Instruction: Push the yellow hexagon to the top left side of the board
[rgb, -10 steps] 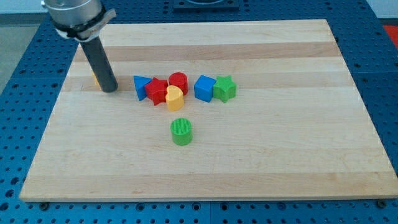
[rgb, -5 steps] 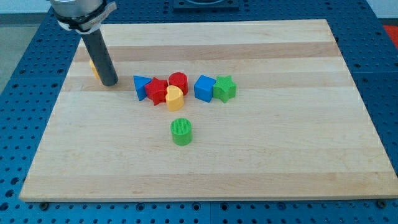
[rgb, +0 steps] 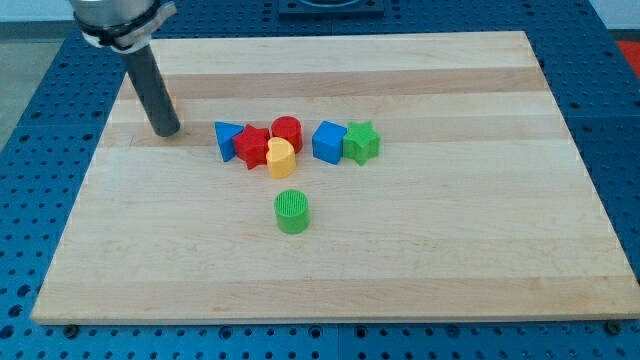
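The yellow hexagon (rgb: 170, 101) is almost wholly hidden behind my rod; only a thin yellow sliver shows at the rod's right edge, near the wooden board's (rgb: 420, 270) upper left. My tip (rgb: 165, 131) rests on the board just below that sliver, to the left of the blue triangle (rgb: 227, 138). I cannot tell whether the tip touches the hexagon.
A cluster lies mid-board: the blue triangle, a red star (rgb: 252, 146), a red cylinder (rgb: 287, 131), a yellow heart-like block (rgb: 281, 158), a blue cube (rgb: 329, 141) and a green star (rgb: 361, 142). A green cylinder (rgb: 292, 212) stands alone below them.
My rod has moved up and slightly left. The yellow sliver showed at the rod's left edge before and now shows at its right edge. The other blocks have not moved.
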